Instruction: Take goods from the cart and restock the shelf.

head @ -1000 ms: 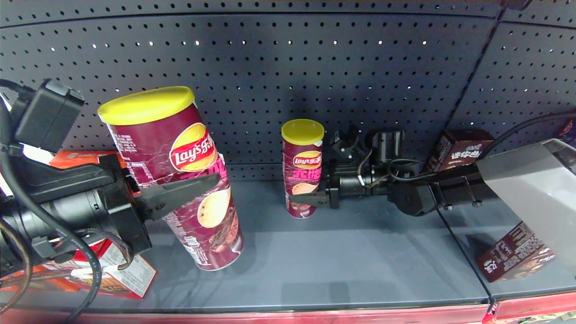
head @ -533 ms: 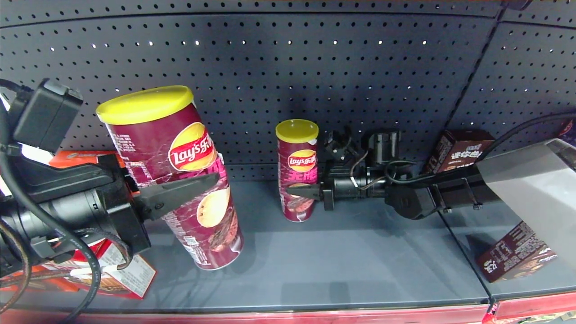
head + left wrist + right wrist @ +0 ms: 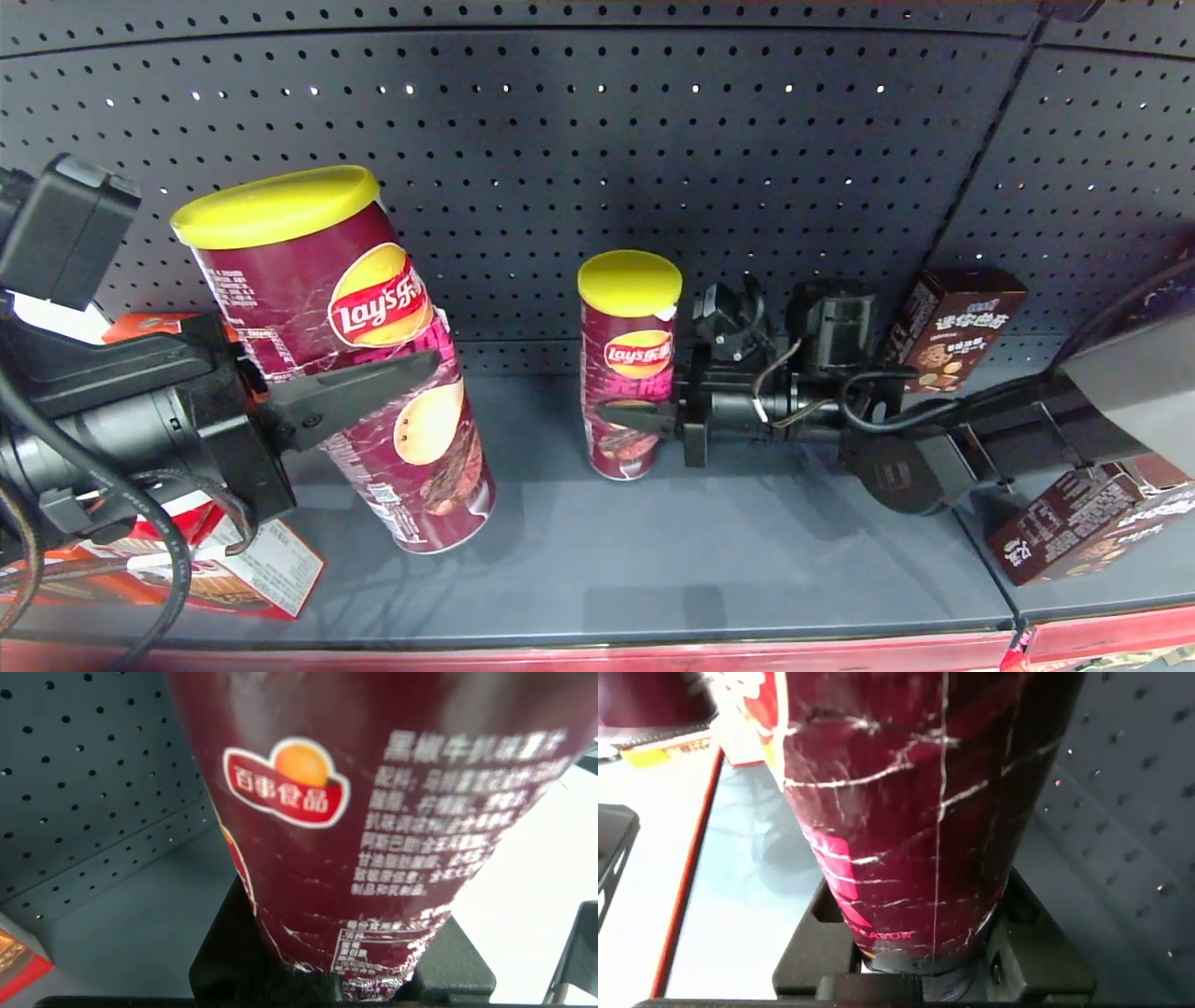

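Two maroon chip cans with yellow lids are over the grey shelf (image 3: 728, 560). The nearer can (image 3: 345, 355) leans with its lid to the left, and my left gripper (image 3: 411, 392) is shut on its middle. Its label (image 3: 374, 831) looms close in the left wrist view. The farther can (image 3: 630, 373) stands upright near the pegboard back wall (image 3: 653, 140), with my right gripper (image 3: 630, 415) shut on its lower half. The same can (image 3: 915, 812) appears between the fingers in the right wrist view. Whether either can's base touches the shelf I cannot tell.
Orange and red boxes (image 3: 233, 579) lie at the shelf's left end under my left arm. Brown cookie boxes stand at the right, one by the back wall (image 3: 952, 317) and one near the front (image 3: 1083, 523). A red strip (image 3: 560, 653) marks the front edge.
The right gripper has shut on its can and moved it toward the front. The left can has moved a little to the left. The left grip is unchanged.
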`<state>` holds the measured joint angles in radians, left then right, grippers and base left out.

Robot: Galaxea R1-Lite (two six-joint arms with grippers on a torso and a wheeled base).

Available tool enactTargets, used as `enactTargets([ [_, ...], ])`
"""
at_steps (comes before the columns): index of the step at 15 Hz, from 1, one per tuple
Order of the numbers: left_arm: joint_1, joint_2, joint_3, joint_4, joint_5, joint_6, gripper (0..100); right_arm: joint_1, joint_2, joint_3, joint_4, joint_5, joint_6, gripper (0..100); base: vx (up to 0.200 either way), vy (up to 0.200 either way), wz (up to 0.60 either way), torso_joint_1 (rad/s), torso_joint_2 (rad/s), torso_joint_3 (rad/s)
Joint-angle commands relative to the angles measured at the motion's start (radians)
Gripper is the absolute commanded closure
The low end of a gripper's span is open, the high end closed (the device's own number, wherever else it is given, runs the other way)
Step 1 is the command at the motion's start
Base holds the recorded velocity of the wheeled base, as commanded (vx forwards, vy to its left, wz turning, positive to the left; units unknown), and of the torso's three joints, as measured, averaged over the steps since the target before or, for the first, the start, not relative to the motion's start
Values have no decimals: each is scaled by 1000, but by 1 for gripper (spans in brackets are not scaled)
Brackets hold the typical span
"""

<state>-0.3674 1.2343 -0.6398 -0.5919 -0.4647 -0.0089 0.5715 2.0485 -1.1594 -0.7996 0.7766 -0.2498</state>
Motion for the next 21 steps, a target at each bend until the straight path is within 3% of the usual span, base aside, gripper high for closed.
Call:
enactTargets([
  [1,4,-4,0,0,0,0,100,19,-64,175,-122,-25,4,100,0,0,0,0,0,0],
  [3,4,-4,2,1,1,0,100,36,-145,380,-248,-25,44,100,0,0,0,0,0,0],
  [8,4,-2,6,1,4,0,100,36,-220,561,-325,-26,46,100,0,0,0,0,0,0],
  [21,5,-1,12,1,4,0,100,67,-106,495,-334,-31,40,100,0,0,0,0,0,0],
])
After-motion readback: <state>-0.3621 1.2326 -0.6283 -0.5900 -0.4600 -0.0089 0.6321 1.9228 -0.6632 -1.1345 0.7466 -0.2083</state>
